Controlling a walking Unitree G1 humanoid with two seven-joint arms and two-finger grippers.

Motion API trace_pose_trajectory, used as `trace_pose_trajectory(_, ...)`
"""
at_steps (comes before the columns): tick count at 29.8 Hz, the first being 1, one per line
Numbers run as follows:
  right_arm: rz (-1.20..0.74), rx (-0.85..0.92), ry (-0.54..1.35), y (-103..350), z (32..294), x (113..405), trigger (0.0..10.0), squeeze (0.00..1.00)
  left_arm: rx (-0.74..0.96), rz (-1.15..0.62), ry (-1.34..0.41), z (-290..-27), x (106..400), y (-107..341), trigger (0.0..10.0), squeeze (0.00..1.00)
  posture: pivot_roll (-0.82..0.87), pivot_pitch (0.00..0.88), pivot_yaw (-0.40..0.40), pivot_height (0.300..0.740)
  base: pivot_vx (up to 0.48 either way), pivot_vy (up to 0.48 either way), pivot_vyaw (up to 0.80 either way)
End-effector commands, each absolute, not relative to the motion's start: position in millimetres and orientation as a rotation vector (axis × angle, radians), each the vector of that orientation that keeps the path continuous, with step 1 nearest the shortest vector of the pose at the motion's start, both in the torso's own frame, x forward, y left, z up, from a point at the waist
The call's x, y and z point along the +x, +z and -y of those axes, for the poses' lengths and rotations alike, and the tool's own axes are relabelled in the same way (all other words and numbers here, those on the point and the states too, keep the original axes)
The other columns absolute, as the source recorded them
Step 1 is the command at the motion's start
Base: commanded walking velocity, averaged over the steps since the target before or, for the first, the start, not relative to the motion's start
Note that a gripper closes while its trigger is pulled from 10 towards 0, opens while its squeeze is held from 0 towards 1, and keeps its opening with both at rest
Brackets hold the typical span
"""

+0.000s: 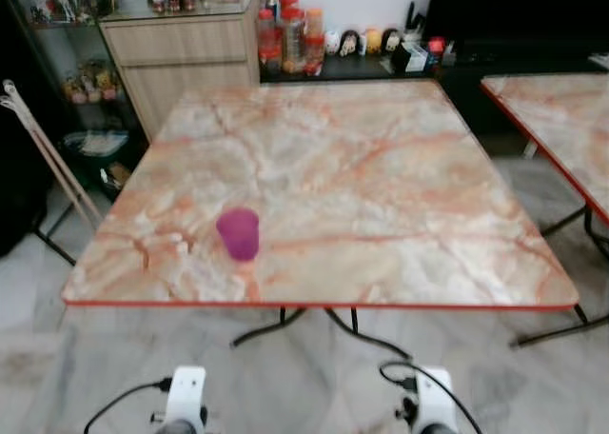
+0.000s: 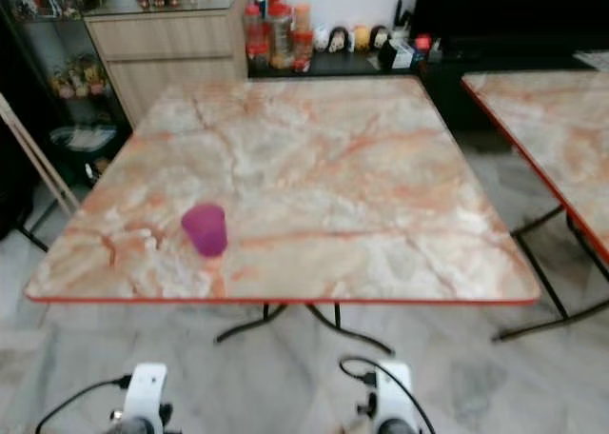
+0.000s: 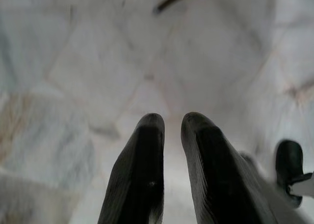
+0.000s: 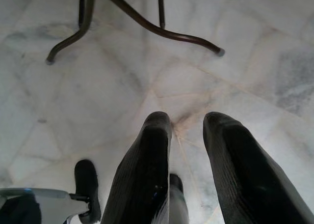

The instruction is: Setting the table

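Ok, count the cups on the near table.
1: a purple cup stands upright on the near table, toward its front left corner. Nothing on that table could hide another.

Purple cup [image 1: 238, 232] on table [image 1: 381, 177]: pink-orange marble veining, red edge. Floor [image 4: 122, 86] under table: grey-white marble tiles.

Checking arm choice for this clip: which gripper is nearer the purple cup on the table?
Left. The left gripper hangs low over the floor, almost straight below and in front of the purple cup; the right gripper hangs low too, farther off to the cup's right.
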State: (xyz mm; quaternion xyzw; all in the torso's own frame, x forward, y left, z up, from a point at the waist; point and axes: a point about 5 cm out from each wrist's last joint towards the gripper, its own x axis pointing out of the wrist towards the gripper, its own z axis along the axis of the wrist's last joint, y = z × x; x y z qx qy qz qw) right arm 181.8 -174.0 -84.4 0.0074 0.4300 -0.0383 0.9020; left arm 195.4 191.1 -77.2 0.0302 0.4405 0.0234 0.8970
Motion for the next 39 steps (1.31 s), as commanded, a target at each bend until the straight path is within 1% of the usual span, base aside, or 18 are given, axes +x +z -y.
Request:
trace_pose_trajectory(1, -0.893, -0.005, -0.096, -84.0, 185.4, 180.1, 10.0, 0.00, 0.043, -0.906, 0.040, -182.8, 198.3, -76.8, 10.0, 0.00, -0.08, 0.000, 0.012, 0.740, 0.311, 0.000, 0.00)
trace_pose_trajectory(5, -0.894, -0.011, -0.095, -83.9, 188.5, 179.4, 10.0, 0.00, 0.032, -0.905, 0.041, -179.0, 198.0, -77.3, 10.0, 0.00, -0.07, 0.000, 0.000, 0.740, 0.298, 0.000, 0.00)
trace_pose_trajectory(12, -0.898, -0.016, -0.088, -84.0, 187.8, 179.6, 10.0, 0.00, 0.043, -0.920, 0.057, -183.3, 191.7, -80.1, 10.0, 0.00, -0.06, 0.000, -0.003, 0.740, 0.000, 0.000, 0.00)
trace_pose_trajectory(15, -0.906, -0.013, -0.086, -85.1, 184.6, 178.2, 10.0, 0.00, 0.068, -0.907, 0.128, -201.9, 174.8, -84.1, 10.0, 0.00, -0.04, 0.000, -0.001, 0.740, 0.000, 0.000, 0.00)
trace_pose_trajectory(17, -0.910, -0.007, -0.090, -85.7, 184.2, 177.1, 10.0, 0.00, 0.045, -0.880, 0.183, -211.3, 169.5, -83.6, 10.0, 0.00, -0.03, 0.000, -0.002, 0.740, 0.000, 0.000, 0.00)
trace_pose_trajectory(18, -0.910, -0.007, -0.090, -85.7, 184.2, 177.1, 10.0, 0.00, 0.045, -0.880, 0.183, -211.3, 169.5, -83.6, 10.0, 0.00, -0.03, 0.000, -0.002, 0.740, 0.000, 0.000, 0.00)
trace_pose_trajectory(19, -0.914, -0.005, -0.093, -86.3, 184.6, 175.8, 10.0, 0.00, 0.056, -0.851, 0.225, -220.9, 164.8, -82.3, 10.0, 0.00, -0.02, 0.000, -0.003, 0.740, 0.000, 0.000, 0.00)
trace_pose_trajectory(21, -0.916, -0.004, -0.095, -86.8, 184.8, 174.7, 10.0, 0.00, 0.051, -0.812, 0.271, -230.7, 161.4, -79.7, 10.0, 0.00, -0.01, 0.000, -0.005, 0.740, 0.000, 0.000, 0.00)
trace_pose_trajectory(24, -0.923, -0.005, -0.092, -87.6, 184.5, 173.1, 10.0, 0.00, 0.069, -0.694, 0.410, -259.2, 158.6, -67.2, 10.0, 0.00, 0.01, 0.000, -0.009, 0.740, 0.000, 0.000, 0.00)
trace_pose_trajectory(25, -0.925, -0.003, -0.093, -87.9, 184.6, 172.3, 10.0, 0.00, 0.085, -0.629, 0.477, -273.5, 158.4, -58.9, 10.0, 0.00, 0.02, 0.000, -0.015, 0.740, 0.000, 0.000, 0.00)
trace_pose_trajectory(29, -0.932, -0.002, -0.088, -89.1, 184.2, 170.0, 10.0, 0.00, 0.124, -0.501, 0.595, -303.3, 163.7, -37.3, 10.0, 0.00, 0.03, 0.000, -0.021, 0.740, 0.000, 0.000, 0.00)
trace_pose_trajectory(30, -0.933, -0.002, -0.087, -89.2, 183.9, 169.7, 10.0, 0.00, 0.149, -0.442, 0.655, -316.8, 169.1, -25.3, 10.0, 0.00, 0.04, 0.000, -0.024, 0.740, 0.000, 0.000, 0.00)
trace_pose_trajectory(31, -0.934, -0.002, -0.087, -89.2, 183.9, 169.9, 10.0, 0.00, 0.158, -0.422, 0.673, -321.0, 171.2, -21.0, 10.0, 0.00, 0.04, 0.000, -0.023, 0.740, 0.000, 0.000, 0.00)
trace_pose_trajectory(33, -0.935, 0.000, -0.088, -89.3, 183.6, 169.6, 10.0, 0.00, 0.231, -0.292, 0.754, -340.2, 189.8, 8.1, 10.0, 0.00, 0.03, 0.000, -0.021, 0.740, 0.000, 0.000, 0.00)
trace_pose_trajectory(34, -0.935, 0.000, -0.088, -89.3, 183.6, 169.6, 10.0, 0.00, 0.231, -0.292, 0.754, -340.2, 189.8, 8.1, 10.0, 0.00, 0.03, 0.000, -0.021, 0.740, 0.000, 0.000, 0.00)
trace_pose_trajectory(36, -0.935, 0.000, -0.087, -89.3, 183.5, 169.7, 10.0, 0.00, 0.269, -0.224, 0.780, -345.8, 200.9, 23.6, 10.0, 0.00, 0.03, 0.000, -0.019, 0.740, 0.000, 0.000, 0.00)
trace_pose_trajectory(38, -0.937, 0.002, -0.093, -89.7, 184.1, 168.7, 10.0, 0.00, 0.286, -0.113, 0.805, -349.2, 220.3, 47.7, 10.0, 0.00, 0.02, 0.000, -0.014, 0.740, 0.000, 0.000, 0.00)
trace_pose_trajectory(39, -0.937, 0.004, -0.096, -89.7, 184.2, 168.5, 10.0, 0.00, 0.296, -0.065, 0.789, -347.1, 230.8, 58.3, 10.0, 0.00, 0.02, 0.000, -0.014, 0.740, 0.000, 0.000, 0.00)
